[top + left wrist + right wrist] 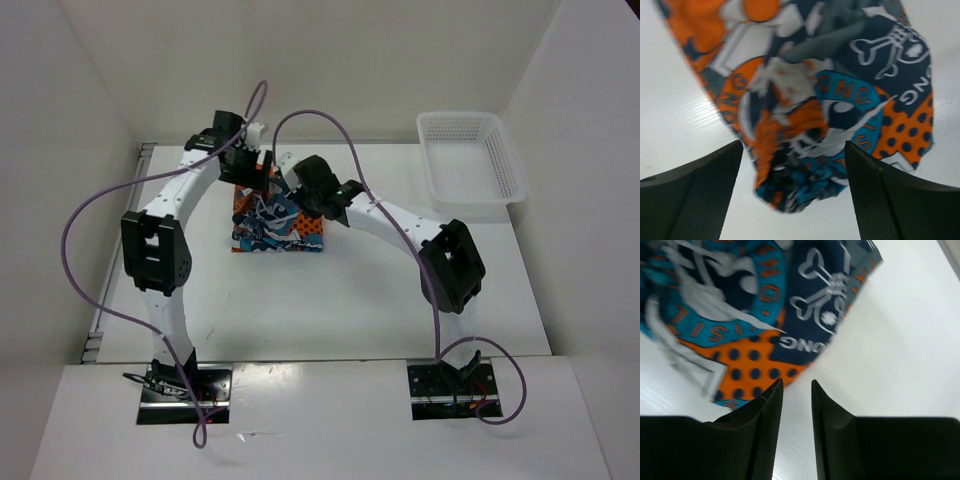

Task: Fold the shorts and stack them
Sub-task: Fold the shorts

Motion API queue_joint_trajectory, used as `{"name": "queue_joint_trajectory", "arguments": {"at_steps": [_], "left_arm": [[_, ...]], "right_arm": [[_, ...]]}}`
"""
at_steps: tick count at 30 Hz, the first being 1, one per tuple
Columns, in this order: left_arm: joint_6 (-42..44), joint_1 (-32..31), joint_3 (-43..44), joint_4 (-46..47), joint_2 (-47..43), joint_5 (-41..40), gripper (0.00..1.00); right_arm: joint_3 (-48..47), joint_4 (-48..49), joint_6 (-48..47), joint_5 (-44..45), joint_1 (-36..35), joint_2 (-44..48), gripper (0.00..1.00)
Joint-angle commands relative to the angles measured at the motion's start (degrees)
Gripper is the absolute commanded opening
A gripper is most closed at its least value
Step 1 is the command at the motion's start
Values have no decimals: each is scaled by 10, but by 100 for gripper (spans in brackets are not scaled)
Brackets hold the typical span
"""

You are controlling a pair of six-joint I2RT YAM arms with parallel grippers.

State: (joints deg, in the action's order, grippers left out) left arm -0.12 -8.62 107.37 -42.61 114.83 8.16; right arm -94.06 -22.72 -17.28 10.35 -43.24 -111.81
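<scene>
The shorts (pixel 278 225) are seen lying as a folded, somewhat rumpled bundle on the white table (pixel 350 300), left of its middle and toward the far side, with the patchwork of orange, teal, white and dark grey turned upward. Both arms are bent inward over this bundle, the left from the left side and the right from the right. In the left wrist view the left gripper (pixel 792 150) is shown with its jaws spread wide apart, its dark fingers (pixel 695 195) set at the two lower corners of the picture, and the bunched end of the shorts is seen between and beyond them; whether the cloth is touched by either one cannot be told. In the right wrist view the right gripper (pixel 796 385) is shown drawn almost together, with only a thin slit of bare table left between the two sides, and nothing is clamped there; the orange dotted edge of the shorts lies just beyond the tips. A white mesh basket (pixel 470 165) is set at the far right corner of the table, well apart from the shorts
</scene>
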Motion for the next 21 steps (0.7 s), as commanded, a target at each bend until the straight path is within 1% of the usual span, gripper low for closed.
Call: {"name": "queue_joint_trajectory", "arguments": {"at_steps": [1,3,5,6,7,8,9,12,13,15,16,17,19,21], "left_arm": [[1,-26,3,-3,46,-28,90],[1,-32,-3,9,59,-45,93],[1,-32,-3,21,65,-57,93],[1,-32,-3,21,71,-57,90],[1,-32,-3,21,71,-63,87],[1,-32,2,21,76,-63,80],[1,-32,2,21,76,-68,66],[1,-32,-10,21,76,-74,53],[1,-32,-10,21,76,-79,43],[1,-32,-10,21,76,-84,33],[1,-32,-2,21,76,-84,30],[1,-32,3,21,69,-84,26],[1,-32,20,21,62,-73,26],[1,-32,56,7,54,-55,28]], "right_arm": [[15,27,33,-14,22,7,35],[29,27,33,-19,29,7,42],[36,27,45,-26,35,7,51],[36,27,45,-41,42,7,56],[36,22,51,-50,48,7,58],[45,22,59,-73,48,7,63],[55,15,59,-84,48,7,65],[80,15,66,-131,54,12,73],[91,15,73,-139,54,12,75],[96,15,80,-161,54,12,80],[96,15,80,-161,54,5,80],[96,15,86,-161,60,5,82],[96,15,86,-166,66,-1,84],[101,15,79,-171,71,-1,84]]}}
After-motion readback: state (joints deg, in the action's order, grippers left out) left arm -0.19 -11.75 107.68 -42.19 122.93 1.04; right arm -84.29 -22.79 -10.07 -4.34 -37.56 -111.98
